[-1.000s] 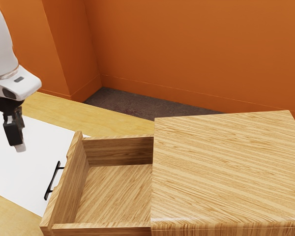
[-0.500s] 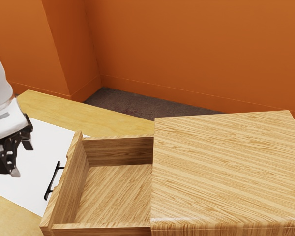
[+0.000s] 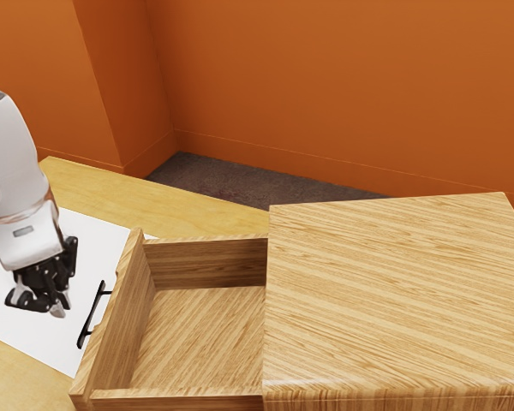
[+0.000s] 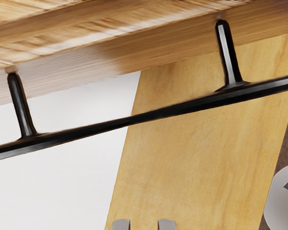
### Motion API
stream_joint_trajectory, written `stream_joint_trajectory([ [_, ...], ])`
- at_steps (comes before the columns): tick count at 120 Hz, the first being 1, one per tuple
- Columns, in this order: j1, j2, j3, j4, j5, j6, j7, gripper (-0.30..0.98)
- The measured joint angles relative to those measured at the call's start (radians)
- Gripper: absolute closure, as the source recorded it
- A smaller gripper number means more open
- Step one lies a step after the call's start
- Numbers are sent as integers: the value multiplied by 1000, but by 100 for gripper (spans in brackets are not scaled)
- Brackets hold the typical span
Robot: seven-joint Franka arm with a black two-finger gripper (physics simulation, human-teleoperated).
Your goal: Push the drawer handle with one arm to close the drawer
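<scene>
Just beside the drawer handle (image 3: 91, 314), the gripper (image 3: 61, 306), slanted downward (fingers a little apart, empty).

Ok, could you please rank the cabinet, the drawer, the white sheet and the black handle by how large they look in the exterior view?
Largest to smallest:
1. Cabinet, cut off by the picture's edge
2. Drawer
3. White sheet, partly hidden
4. Black handle
</scene>
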Motion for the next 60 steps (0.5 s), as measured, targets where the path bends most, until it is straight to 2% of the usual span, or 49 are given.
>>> stream_joint_trajectory([
  [27,2,-2,-34,-3,-50,13,36,77],
  [60,7,36,-47,19,-77,28,60,78],
])
